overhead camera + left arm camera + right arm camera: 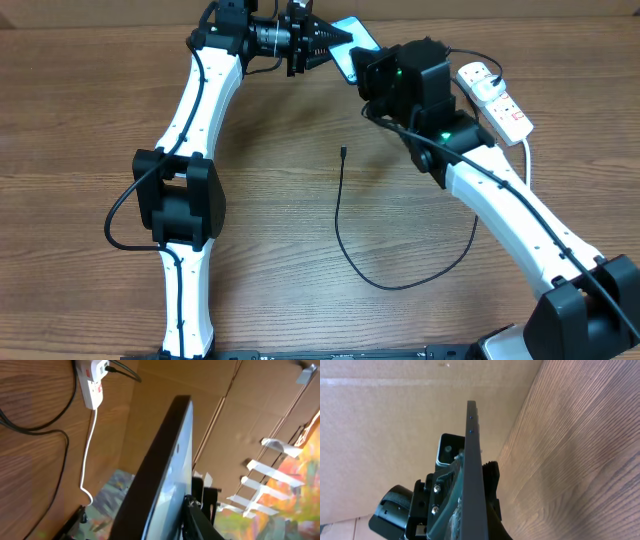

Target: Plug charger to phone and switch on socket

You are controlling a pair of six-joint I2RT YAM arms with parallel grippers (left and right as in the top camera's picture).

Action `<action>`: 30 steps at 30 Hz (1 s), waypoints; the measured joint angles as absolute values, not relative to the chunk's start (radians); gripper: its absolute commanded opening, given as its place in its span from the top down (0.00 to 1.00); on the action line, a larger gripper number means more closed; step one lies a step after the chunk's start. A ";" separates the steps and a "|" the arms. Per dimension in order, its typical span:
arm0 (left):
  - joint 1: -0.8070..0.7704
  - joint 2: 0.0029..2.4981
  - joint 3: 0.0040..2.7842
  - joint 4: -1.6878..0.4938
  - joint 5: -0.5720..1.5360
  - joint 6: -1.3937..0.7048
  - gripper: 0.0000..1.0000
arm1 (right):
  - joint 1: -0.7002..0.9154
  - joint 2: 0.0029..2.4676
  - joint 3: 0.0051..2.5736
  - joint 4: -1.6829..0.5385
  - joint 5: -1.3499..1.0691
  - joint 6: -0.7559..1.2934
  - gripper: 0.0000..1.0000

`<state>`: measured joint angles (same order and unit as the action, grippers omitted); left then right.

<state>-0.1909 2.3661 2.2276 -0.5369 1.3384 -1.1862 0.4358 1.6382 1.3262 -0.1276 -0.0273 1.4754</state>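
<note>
The phone (355,32) is lifted on edge at the table's far side, light-blue screen partly showing. My left gripper (338,47) is closing on it, and the left wrist view shows the phone (165,460) edge-on between the fingers (170,522). My right gripper (368,72) is shut on the phone from the other side; its thin dark edge (473,450) runs between the fingers (470,527). The charger (340,235) lies loose on the table, connector tip (342,152) free. The white socket (497,97) lies far right with a white plug (107,367) adapter in it.
The socket's thick white cord (88,455) trails off toward the table's edge. A cardboard wall (395,410) stands behind the table. The black cable loops across the table's middle toward my right arm (520,215).
</note>
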 measured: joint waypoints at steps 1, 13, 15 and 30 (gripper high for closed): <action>-0.191 2.366 2.228 -0.537 1.335 -1.197 0.83 | 0.444 1.638 1.326 -0.129 -0.007 1.481 0.96; -0.205 2.370 2.223 -0.371 1.356 -1.314 0.82 | 0.487 1.633 1.326 -0.104 0.118 1.515 0.96; -0.213 2.373 2.222 -0.298 1.378 -1.358 0.82 | 0.488 1.631 1.327 -0.086 0.110 1.514 0.96; -0.224 2.374 2.221 -0.126 1.420 -1.535 0.96 | 0.492 1.623 1.328 -0.044 0.116 1.568 0.96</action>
<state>-0.2241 2.3737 2.2211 -0.1265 1.4204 -1.5352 0.4915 1.6226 1.3285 -0.0441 0.1162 1.5681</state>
